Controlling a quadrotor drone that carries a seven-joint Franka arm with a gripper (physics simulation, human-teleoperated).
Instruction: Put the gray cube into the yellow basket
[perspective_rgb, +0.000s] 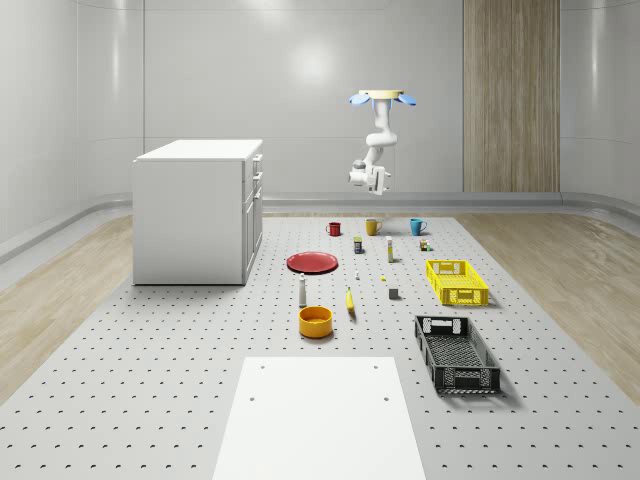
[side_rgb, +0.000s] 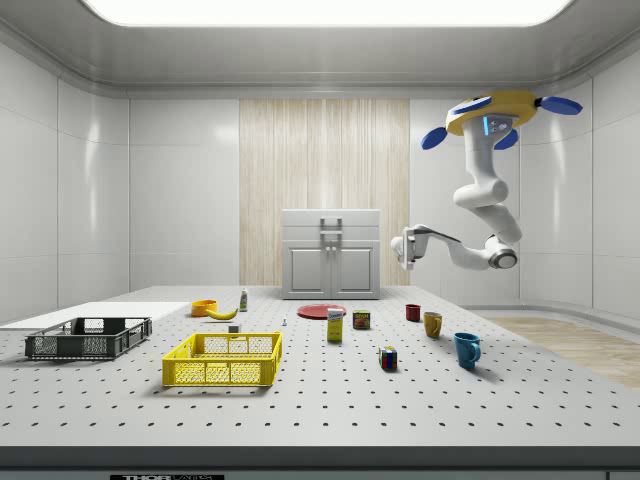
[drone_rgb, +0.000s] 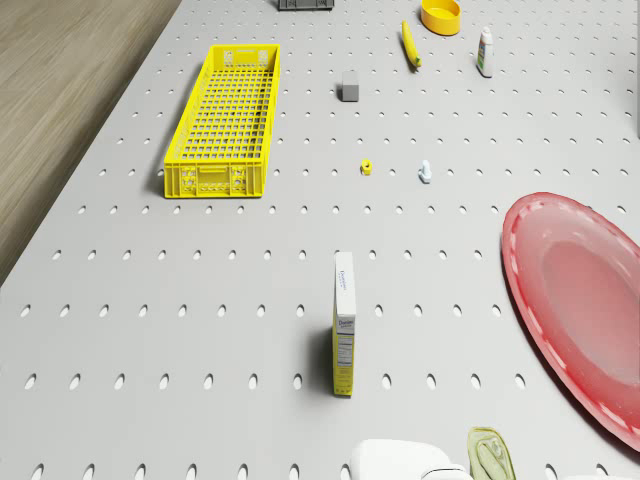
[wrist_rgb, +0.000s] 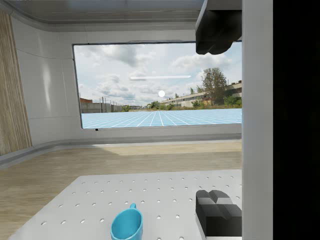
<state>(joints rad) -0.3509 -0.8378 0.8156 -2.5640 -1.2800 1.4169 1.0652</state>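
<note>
1. Gray perforated table (perspective_rgb: 150, 350) runs through a pale-walled room, with wood floor along both long sides and a white cabinet (perspective_rgb: 200, 210) at 10 o'clock in the whole-scene view.
2. Drone (perspective_rgb: 383, 98) hovers high over the table's far end, above a row of mugs; the arm hangs folded under it.
3. Claw (perspective_rgb: 362, 178) is well above the table. In the wrist view its two dark fingers (wrist_rgb: 220, 25) stand apart with nothing between them, and the claw (wrist_rgb: 220, 120) faces a window wall, with the blue mug (wrist_rgb: 126, 225) below.
4. Cube (perspective_rgb: 394, 293) sits on the table, well apart from the claw, at about 5 o'clock from it in the whole-scene view and much lower.
5. Yellow basket (perspective_rgb: 458, 303) lies at 3 o'clock of the cube, near but not touching; bare table separates them.
6. Beyond the basket at 3 o'clock is a strip of table, then the table's edge.
7. At 9 o'clock of the cube lie the banana (perspective_rgb: 350, 300) and a bottle (perspective_rgb: 302, 291); the red plate (perspective_rgb: 312, 262) is at 10 o'clock.
8. Black basket (perspective_rgb: 457, 355) lies at 5 o'clock of the cube, apart from the yellow one.
9. Seen from the drone, the cube (drone_rgb: 350, 86) stands clear beside the yellow basket (drone_rgb: 213, 180), and a box (drone_rgb: 343, 330) stands upright nearer the drone.
</note>
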